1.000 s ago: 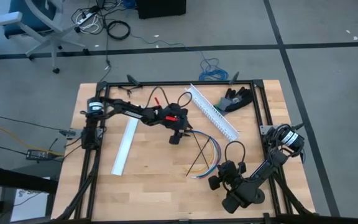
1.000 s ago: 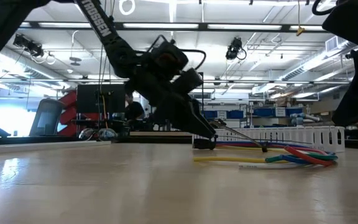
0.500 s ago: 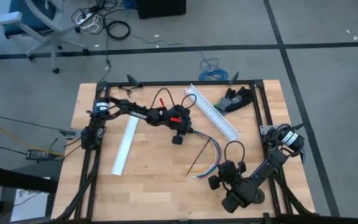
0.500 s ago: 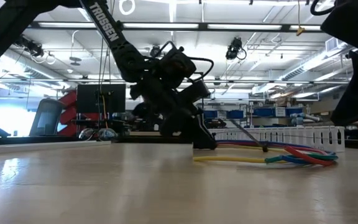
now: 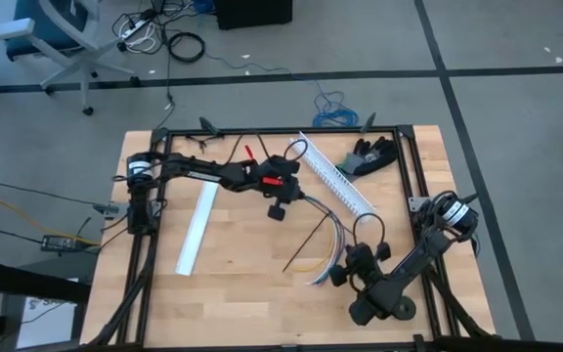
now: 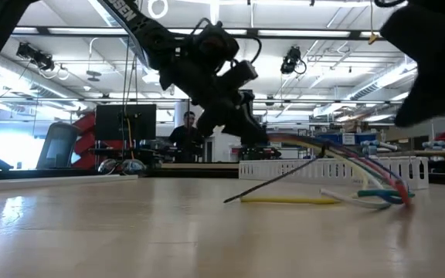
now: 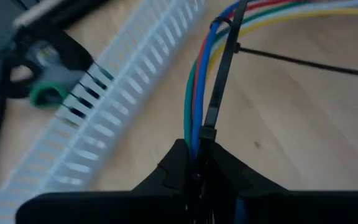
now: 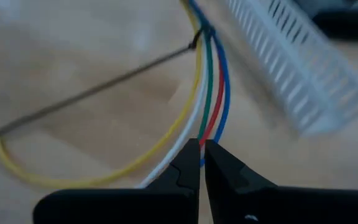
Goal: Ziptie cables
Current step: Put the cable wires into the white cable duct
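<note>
- The left hand [image 5: 277,209] hangs over the middle of the tabletop [image 5: 233,284], clamped on one end of the cables [image 5: 332,233], with that end raised off the surface.
- From there the cables arc toward the right hand [image 5: 345,271], which sits pinched together at the tabletop's near right part, beside their far ends.
- A ziptie [image 5: 306,246] is looped around the cables near the left hand; its tail slants down to the tabletop between the two hands.
- A slotted channel [image 5: 335,176] lies diagonally behind the cables, toward the back right.
- A flat strip [image 5: 196,229] lies left of the left hand.
</note>
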Tool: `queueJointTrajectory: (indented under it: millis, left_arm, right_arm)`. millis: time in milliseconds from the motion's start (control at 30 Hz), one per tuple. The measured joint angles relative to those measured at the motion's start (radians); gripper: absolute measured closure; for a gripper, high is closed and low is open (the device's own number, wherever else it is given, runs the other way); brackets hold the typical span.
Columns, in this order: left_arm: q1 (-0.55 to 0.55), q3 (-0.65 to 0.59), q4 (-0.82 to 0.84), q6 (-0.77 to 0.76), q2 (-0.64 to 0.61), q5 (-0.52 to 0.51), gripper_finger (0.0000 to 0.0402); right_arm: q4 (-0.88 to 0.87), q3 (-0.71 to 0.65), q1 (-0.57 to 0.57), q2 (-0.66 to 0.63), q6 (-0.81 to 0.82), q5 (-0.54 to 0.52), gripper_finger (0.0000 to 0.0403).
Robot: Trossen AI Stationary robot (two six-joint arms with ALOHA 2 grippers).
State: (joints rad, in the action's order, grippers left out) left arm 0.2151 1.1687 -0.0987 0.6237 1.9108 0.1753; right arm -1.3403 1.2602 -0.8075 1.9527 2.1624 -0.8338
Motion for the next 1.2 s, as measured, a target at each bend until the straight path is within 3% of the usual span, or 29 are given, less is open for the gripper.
queueJointTrajectory:
  millis: [133,333,400,667,933,1200]
  left_arm:
    - [0.016,0.000,-0.078,0.032,-0.003,0.007,0.0360]
    - [0.012,0.000,-0.114,0.041,-0.003,0.009,0.0360]
    - [0.008,0.000,-0.106,0.046,-0.003,0.013,0.0360]
    - [0.006,0.000,-0.096,0.043,-0.003,0.009,0.0360]
    - [0.016,0.000,-0.100,0.041,-0.048,-0.048,0.0360]
    - [0.022,0.000,-0.035,0.040,-0.095,-0.005,0.0360]
  right_arm:
    - [-0.081,0.000,0.034,-0.048,-0.008,-0.047,0.0390]
    - [-0.093,0.000,0.097,-0.132,-0.068,-0.261,0.0391]
    - [-0.089,0.000,0.123,-0.149,-0.115,-0.288,0.0389]
    - [-0.031,0.000,0.211,-0.162,-0.175,-0.285,0.0397]
    - [0.273,0.000,0.239,-0.156,-0.437,-0.215,0.0402]
    - [0.326,-0.021,0.282,-0.156,-0.474,-0.161,0.0403]
